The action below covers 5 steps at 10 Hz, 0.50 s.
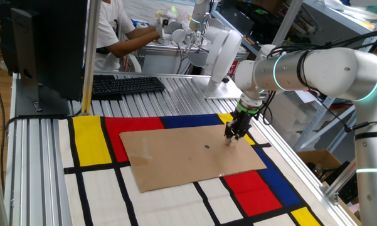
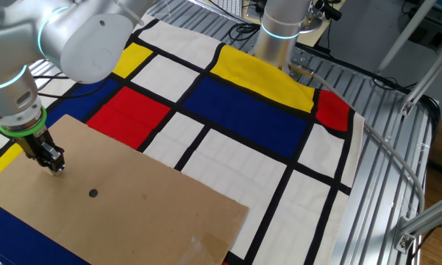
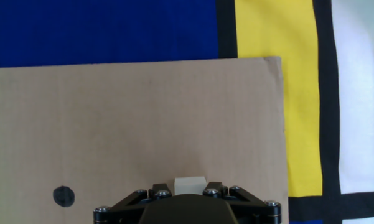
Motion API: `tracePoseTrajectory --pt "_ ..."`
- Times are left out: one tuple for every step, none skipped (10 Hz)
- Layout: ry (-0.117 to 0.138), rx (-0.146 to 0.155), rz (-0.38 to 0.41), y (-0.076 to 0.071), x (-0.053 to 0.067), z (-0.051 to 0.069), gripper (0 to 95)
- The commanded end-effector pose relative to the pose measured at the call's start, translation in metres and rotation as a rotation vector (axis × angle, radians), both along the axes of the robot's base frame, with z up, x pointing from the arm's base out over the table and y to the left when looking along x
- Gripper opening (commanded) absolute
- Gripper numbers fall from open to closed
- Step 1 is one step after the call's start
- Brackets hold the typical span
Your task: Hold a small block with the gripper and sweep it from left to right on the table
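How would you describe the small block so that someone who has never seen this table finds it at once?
Find the brown cardboard sheet lying on the coloured mat, then the black gripper hovering low near one corner of it. The small block sits between the gripper's fingers, a pale beige cube. The only other small thing on the sheet is a flat dark dot.

Apart from "DELL" on the back of the monitor, no text, label, brand, number or sign can be read in any of the views. The keys of the keyboard [image 1: 127,84] are too small for their markings to be made out. The dot [image 3: 63,195] on the cardboard [image 3: 137,124] is a plain dark mark, not a character, and nothing is printed on the mat [image 2: 250,110].
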<state>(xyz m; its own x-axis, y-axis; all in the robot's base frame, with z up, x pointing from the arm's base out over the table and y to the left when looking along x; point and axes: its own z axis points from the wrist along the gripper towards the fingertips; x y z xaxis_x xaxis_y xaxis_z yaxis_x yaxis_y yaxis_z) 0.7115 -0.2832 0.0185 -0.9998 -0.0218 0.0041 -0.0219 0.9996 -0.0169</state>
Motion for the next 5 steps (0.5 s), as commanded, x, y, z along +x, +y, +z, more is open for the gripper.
tracePoseTrajectory --pt "-0.001 0.004 0.001 -0.0004 0.0009 -0.0025 38.0" --pt "-0.003 0.004 0.002 -0.0005 0.001 -0.0026 38.0" --pt "-0.001 0.004 0.005 -0.0005 0.0011 -0.0032 38.0" --pt "0.0 0.004 0.006 -0.0005 0.0012 -0.0032 38.0" --pt "0.0 0.004 0.007 -0.0006 0.0012 -0.0032 38.0"
